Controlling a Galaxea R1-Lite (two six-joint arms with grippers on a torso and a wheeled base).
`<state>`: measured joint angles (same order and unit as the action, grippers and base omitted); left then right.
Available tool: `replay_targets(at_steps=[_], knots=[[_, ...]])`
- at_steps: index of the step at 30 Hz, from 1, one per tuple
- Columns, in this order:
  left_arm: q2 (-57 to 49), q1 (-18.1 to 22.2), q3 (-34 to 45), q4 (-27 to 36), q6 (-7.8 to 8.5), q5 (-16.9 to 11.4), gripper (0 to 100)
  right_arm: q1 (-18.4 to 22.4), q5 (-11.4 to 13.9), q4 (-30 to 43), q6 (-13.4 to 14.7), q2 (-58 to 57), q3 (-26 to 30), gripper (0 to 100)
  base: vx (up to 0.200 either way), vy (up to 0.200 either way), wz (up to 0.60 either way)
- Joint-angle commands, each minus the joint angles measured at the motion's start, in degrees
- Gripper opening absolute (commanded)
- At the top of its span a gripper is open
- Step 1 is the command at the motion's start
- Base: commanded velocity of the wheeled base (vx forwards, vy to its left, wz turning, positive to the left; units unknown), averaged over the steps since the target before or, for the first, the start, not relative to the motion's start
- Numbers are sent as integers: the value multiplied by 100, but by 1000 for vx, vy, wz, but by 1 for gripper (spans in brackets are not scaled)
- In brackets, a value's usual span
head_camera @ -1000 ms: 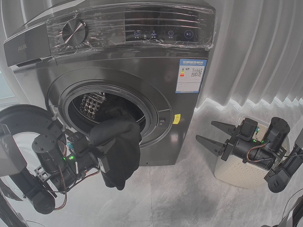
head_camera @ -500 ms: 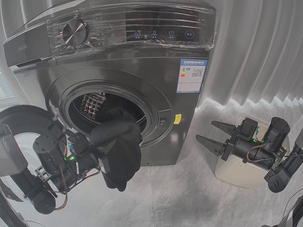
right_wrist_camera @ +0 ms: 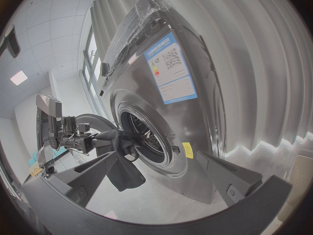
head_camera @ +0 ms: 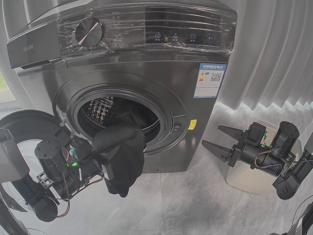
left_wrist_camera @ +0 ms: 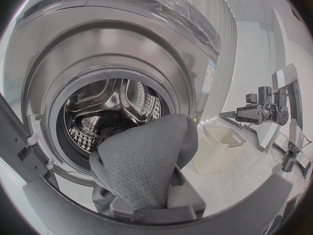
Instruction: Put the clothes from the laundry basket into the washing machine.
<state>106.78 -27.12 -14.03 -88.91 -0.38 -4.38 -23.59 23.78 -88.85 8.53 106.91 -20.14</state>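
Note:
The grey washing machine (head_camera: 130, 69) stands with its round door (head_camera: 22, 128) swung open to the left. My left gripper (head_camera: 112, 160) is shut on a dark knitted garment (head_camera: 125, 154), which drapes over its fingers and hangs down in front of the drum's lower rim (head_camera: 156, 147). The left wrist view shows the garment (left_wrist_camera: 143, 157) bunched just before the drum (left_wrist_camera: 111, 101), where more dark cloth (left_wrist_camera: 112, 131) lies inside. My right gripper (head_camera: 212, 135) hangs open with nothing in it, above the floor beside the cream laundry basket (head_camera: 247, 180).
White curtains (head_camera: 270, 49) hang behind and to the right of the machine. The basket (left_wrist_camera: 218, 147) stands on the grey tiled floor (head_camera: 195, 206) right of the washer. The open door takes up the space beside my left arm.
The head view has shifted, so the washer now sits further right and looks slightly nearer. The left gripper still holds the garment at the drum's mouth. The right gripper is unchanged.

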Motion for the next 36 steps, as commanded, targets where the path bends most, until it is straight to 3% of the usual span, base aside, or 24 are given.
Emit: replay_targets(at_steps=[1,19,28,36], knots=[[19,-3,14,-4,-6,-2,0,3,3,-1,-1,5,1,100,0,200,0],[71,5,32,-4,-6,-2,0,-5,3,-1,-1,14,10,100,0,22,0],[62,5,32,-4,-6,-2,0,3,3,-1,-1,14,10,100,0,200,0],[62,23,32,-4,-6,-11,0,-5,3,-1,-1,14,19,100,0,0,0]])
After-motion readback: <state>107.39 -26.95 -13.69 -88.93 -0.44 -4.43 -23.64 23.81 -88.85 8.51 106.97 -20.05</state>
